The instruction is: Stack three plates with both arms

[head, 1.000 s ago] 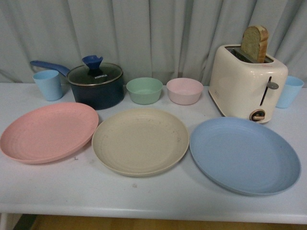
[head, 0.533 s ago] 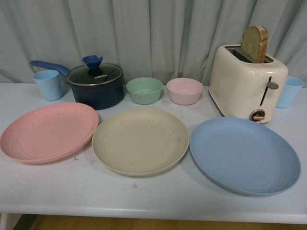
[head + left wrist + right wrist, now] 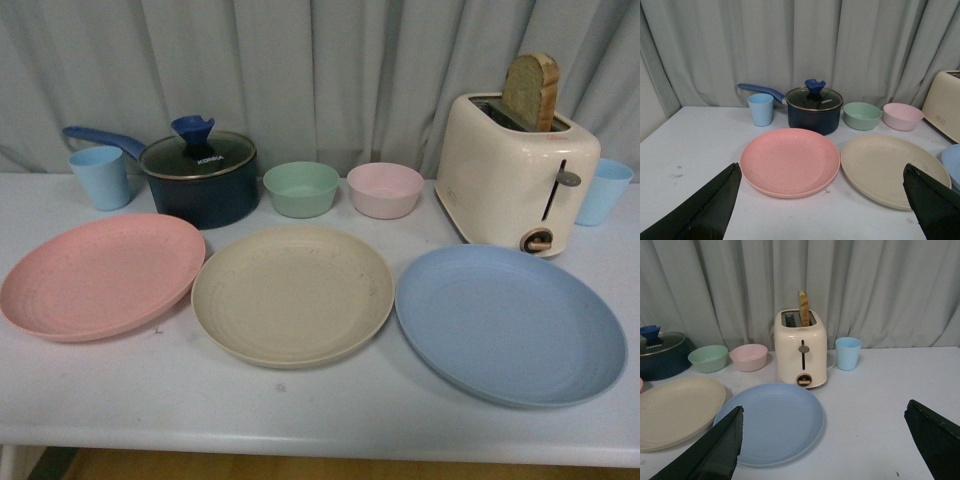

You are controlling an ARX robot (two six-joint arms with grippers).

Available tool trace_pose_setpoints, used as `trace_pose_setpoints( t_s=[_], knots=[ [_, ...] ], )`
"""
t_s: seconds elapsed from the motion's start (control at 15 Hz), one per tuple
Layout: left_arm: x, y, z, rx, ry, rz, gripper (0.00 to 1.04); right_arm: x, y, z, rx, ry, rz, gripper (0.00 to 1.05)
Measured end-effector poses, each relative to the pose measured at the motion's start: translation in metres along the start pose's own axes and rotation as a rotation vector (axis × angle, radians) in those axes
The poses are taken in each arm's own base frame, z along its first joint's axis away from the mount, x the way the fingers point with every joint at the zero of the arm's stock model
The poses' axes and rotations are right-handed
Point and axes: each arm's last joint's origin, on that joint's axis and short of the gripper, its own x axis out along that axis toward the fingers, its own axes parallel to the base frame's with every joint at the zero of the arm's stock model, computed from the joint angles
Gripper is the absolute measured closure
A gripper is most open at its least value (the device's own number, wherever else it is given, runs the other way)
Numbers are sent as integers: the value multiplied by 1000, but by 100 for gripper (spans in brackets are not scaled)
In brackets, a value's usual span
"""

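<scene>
While pink plate (image 3: 100,275), beige plate (image 3: 292,295), blue plate (image 3: 510,325) lie unstacked, left tool (image 3: 821,170), right tool (image 3: 823,407) gape.

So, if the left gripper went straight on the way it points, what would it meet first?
Most likely the pink plate, which lies just ahead of the open left gripper. The pot stands behind it. How steeply the gripper tilts down is unclear.

Pink plate (image 3: 100,275), beige plate (image 3: 292,293), blue plate (image 3: 510,323) — 3 flat (unstacked).
</scene>
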Motion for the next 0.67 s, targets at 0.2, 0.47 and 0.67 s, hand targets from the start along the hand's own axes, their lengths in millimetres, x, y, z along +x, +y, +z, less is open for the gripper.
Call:
trace_pose_setpoints(
  t_s=[0.2, 0.47, 0.67],
  knots=[
    [0, 0, 0, 0, 0, 0, 7, 0, 0, 0, 0, 0, 0, 6],
    [0, 0, 0, 0, 0, 0, 7, 0, 0, 0, 0, 0, 0, 6],
    [0, 0, 0, 0, 0, 0, 7, 0, 0, 0, 0, 0, 0, 6]
  ],
)
